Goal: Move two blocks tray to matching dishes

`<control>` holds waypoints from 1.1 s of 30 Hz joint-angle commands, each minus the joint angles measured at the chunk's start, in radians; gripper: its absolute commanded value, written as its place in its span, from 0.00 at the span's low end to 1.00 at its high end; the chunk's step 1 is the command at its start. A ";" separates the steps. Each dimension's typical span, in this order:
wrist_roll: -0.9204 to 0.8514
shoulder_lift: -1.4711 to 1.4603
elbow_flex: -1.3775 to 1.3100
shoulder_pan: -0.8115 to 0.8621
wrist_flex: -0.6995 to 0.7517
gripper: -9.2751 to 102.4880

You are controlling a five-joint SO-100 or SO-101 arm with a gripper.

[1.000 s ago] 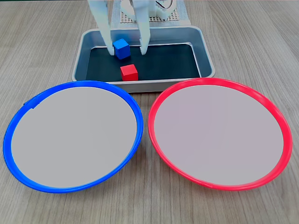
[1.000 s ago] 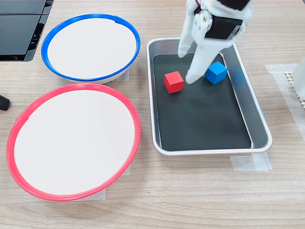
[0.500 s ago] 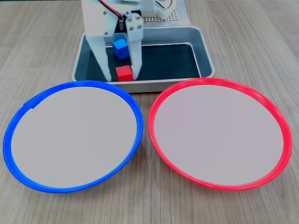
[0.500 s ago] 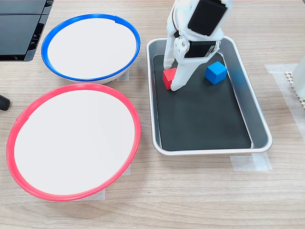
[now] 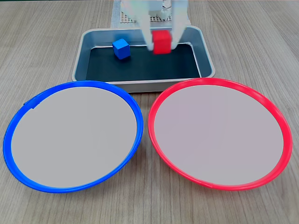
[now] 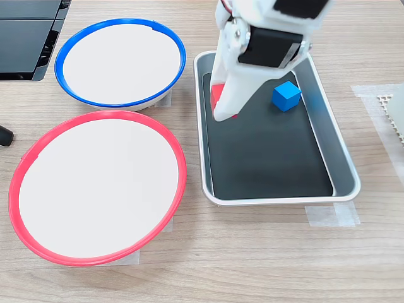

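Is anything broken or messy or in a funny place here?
Nothing looks broken or spilled. The red block is up in the gripper, lifted above the tray. The blue block sits on the tray floor. The blue-rimmed dish and red-rimmed dish sit flat.

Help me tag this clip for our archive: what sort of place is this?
Probably a desk or lab bench set up for robot practice, not a kitchen. A wood-grain table has a metal tray taped down, a white gripper holding a red block, and colour-rimmed dishes as sorting targets.
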 commanded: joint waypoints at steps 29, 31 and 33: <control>-0.696 0.308 0.360 0.430 0.106 0.08; -0.833 0.328 0.420 0.479 0.077 0.09; -0.907 0.331 0.446 0.491 0.066 0.16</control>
